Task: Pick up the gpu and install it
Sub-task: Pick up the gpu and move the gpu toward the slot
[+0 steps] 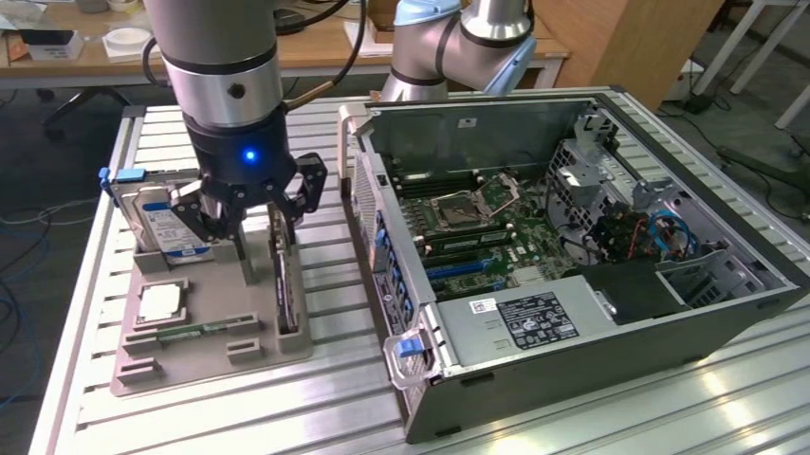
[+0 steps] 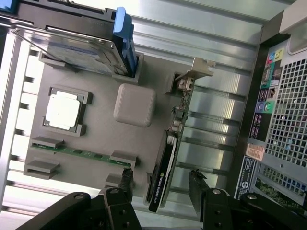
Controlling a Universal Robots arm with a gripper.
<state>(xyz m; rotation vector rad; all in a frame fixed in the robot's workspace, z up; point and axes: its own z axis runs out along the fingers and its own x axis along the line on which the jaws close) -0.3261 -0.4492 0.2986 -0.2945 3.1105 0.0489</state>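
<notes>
Black gripper [image 1: 249, 232] [image 2: 160, 176] with fingers spread wide above one end of thin black gpu card [image 1: 285, 284] [image 2: 163, 177], card standing on edge in grey slotted holder tray [image 1: 190, 365] [image 2: 100, 136], just beside open black computer case [image 1: 608, 346] [image 2: 288, 120]

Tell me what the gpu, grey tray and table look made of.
The gpu: glossy black plastic shroud, apparently, on green circuit board with bright metal bracket.
The grey tray: matte plastic, probably, uniformly dull.
The table: ribbed metal, likely aluminium, showing glare streaks.

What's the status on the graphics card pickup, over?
Gripper open, holding nothing. Thin black graphics card on edge in grey holder, straddled by the jaws. Blue-labelled hard drive alongside, clear of the card.
</notes>
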